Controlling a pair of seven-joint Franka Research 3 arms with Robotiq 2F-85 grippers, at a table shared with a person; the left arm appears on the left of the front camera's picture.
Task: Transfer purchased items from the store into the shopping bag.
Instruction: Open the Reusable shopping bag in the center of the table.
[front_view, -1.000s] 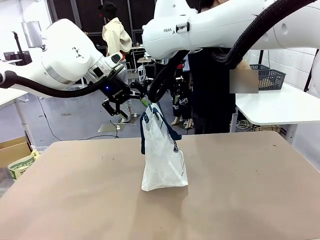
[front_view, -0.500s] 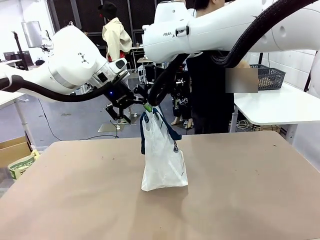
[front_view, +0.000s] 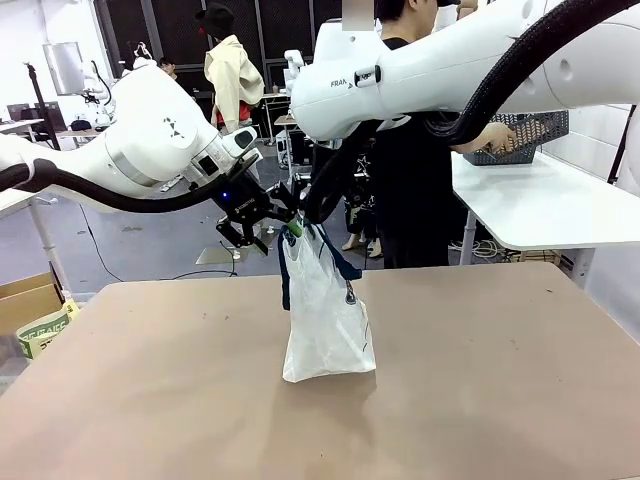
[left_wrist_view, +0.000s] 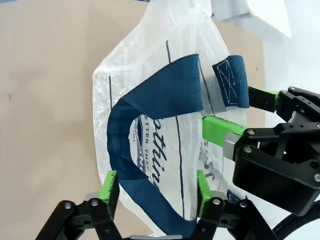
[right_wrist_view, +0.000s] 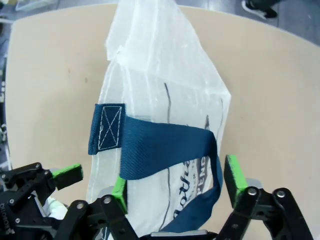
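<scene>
The shopping bag (front_view: 325, 325) stands upright mid-table, whitish and translucent with navy strap handles (front_view: 335, 258). My left gripper (front_view: 275, 228) is at the bag's top from the left. In the left wrist view it (left_wrist_view: 156, 187) is open, its green pads either side of one navy strap (left_wrist_view: 150, 100). My right gripper (right_wrist_view: 177, 184) is open too, straddling the other strap (right_wrist_view: 160, 145). The two grippers sit close together, each seeing the other's green pads (left_wrist_view: 222, 131). The store (front_view: 520, 135), a dark mesh basket, is in a person's hand (front_view: 495, 140) at the far right.
A white side table (front_view: 540, 205) stands at the far right behind my table. The person in black (front_view: 420, 190) stands just beyond the bag. A cardboard box (front_view: 30, 300) sits on the floor at the left. Bare tabletop (front_view: 150, 400) surrounds the bag.
My left gripper has moved right and down onto the bag's handle. Both pairs of jaws have narrowed a little. The person has reached over and taken hold of the basket.
</scene>
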